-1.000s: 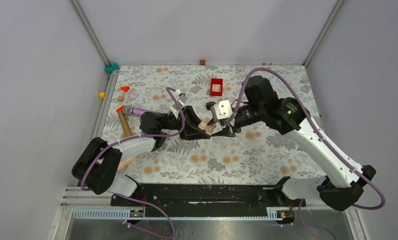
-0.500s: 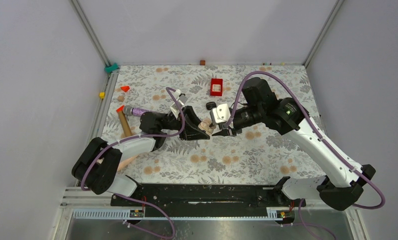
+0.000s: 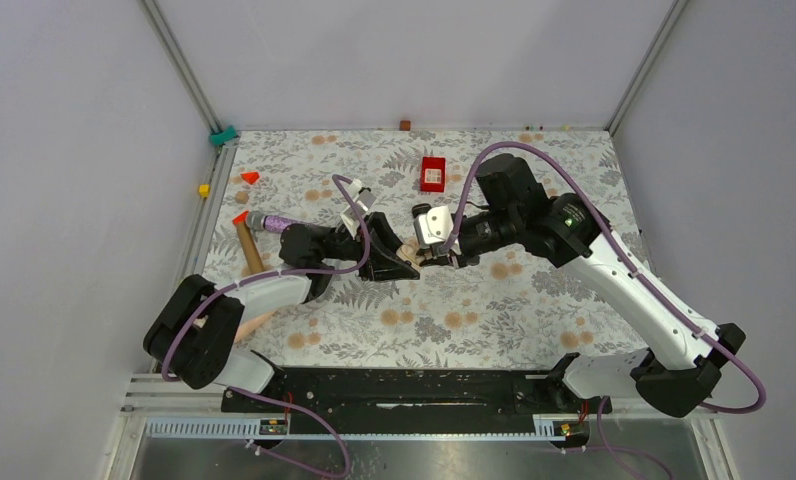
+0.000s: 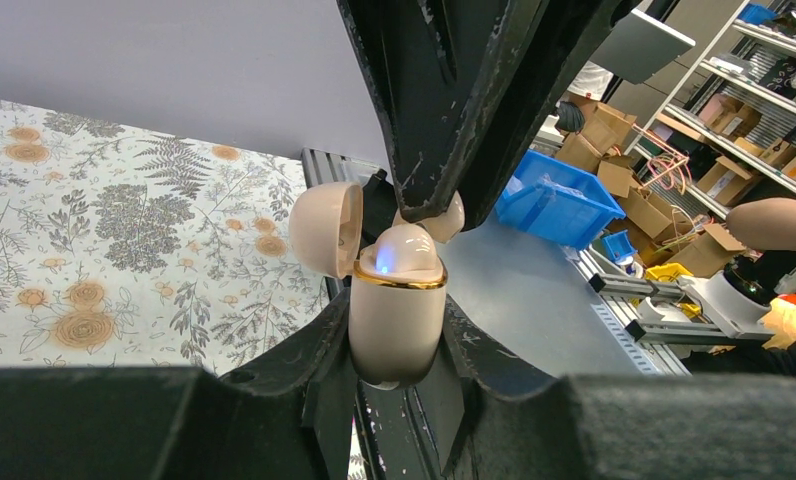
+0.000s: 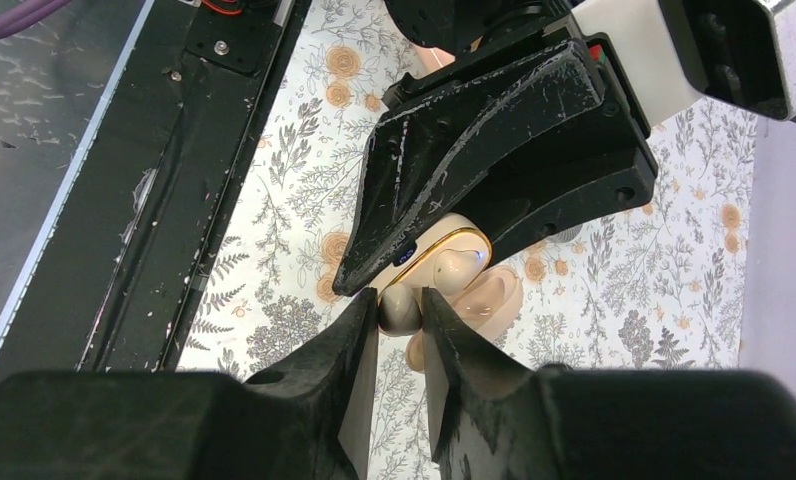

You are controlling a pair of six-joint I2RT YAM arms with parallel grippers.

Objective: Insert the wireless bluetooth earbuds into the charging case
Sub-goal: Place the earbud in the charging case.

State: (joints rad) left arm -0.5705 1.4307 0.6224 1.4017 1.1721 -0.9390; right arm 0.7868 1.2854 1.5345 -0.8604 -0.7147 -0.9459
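As far as the right jaws go: the right gripper [image 5: 399, 302] is pinched nearly all the way closed on the loose earbud [image 5: 398, 310]. It's a tiny beige bud squeezed between the two tips, right at the mouth of the case.
Left jaws: the left gripper [image 4: 396, 360] is clamped tight around the lower body of the charging case [image 4: 394, 315], with the opening turned toward the other arm.
Case itself: beige with a gold rim. The lid [image 4: 326, 228] is flipped open to one side, and the case seems held up off the table rather than lying on it.
Already inside: looks like a seated earbud [image 4: 402, 252] fills one pocket, with a small blue light glowing on it. I can't swear to that from where I stand.
Wider scene: both grippers meet tip to tip over the middle of the floral table [image 3: 494, 320]. The red box [image 3: 433, 173] sits well apart, toward the far edge.
Step in hand (my guess): getting the second bud into the free pocket.
How I'd do it: hold the case dead steady and line the bud up over the empty pocket, not the full one. Then ease it straight in and only let go once it bottoms out. I can't tell which way the bud is turned in the pinch, so check that first.
What could bite: those right fingers are bulky next to that little opening. A sloppy approach could knock the lid or pop the seated bud loose.
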